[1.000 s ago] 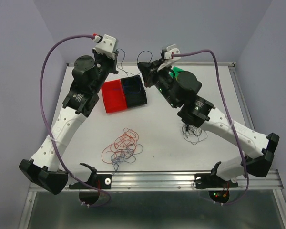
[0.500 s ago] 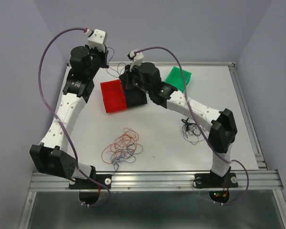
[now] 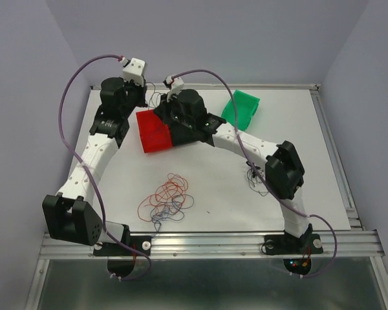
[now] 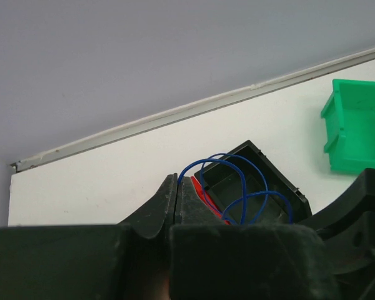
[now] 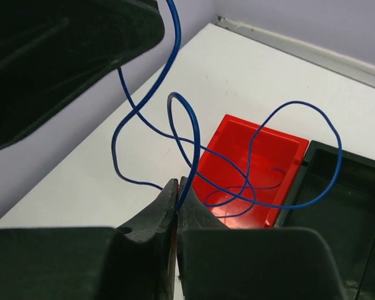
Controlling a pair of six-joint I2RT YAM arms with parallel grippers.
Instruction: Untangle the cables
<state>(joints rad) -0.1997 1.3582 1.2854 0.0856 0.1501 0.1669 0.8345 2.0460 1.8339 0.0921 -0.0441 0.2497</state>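
Observation:
A thin blue cable hangs in loops between my two grippers above the red bin. My right gripper is shut on one part of it. My left gripper is shut, and the blue cable comes out at its tips. In the top view the left gripper and the right gripper are close together at the back left, over the red bin. A tangle of red and blue cables lies near the front. Black cables lie under the right arm.
A black bin sits next to the red one, partly hidden by my right arm; it also shows in the left wrist view. A green bin stands at the back right. The table's back rail is close behind.
My right arm has swung left across the black bin to the red bin, close to the left gripper. The left arm has moved slightly toward the front and dropped clearly. The tangles on the table have not moved.

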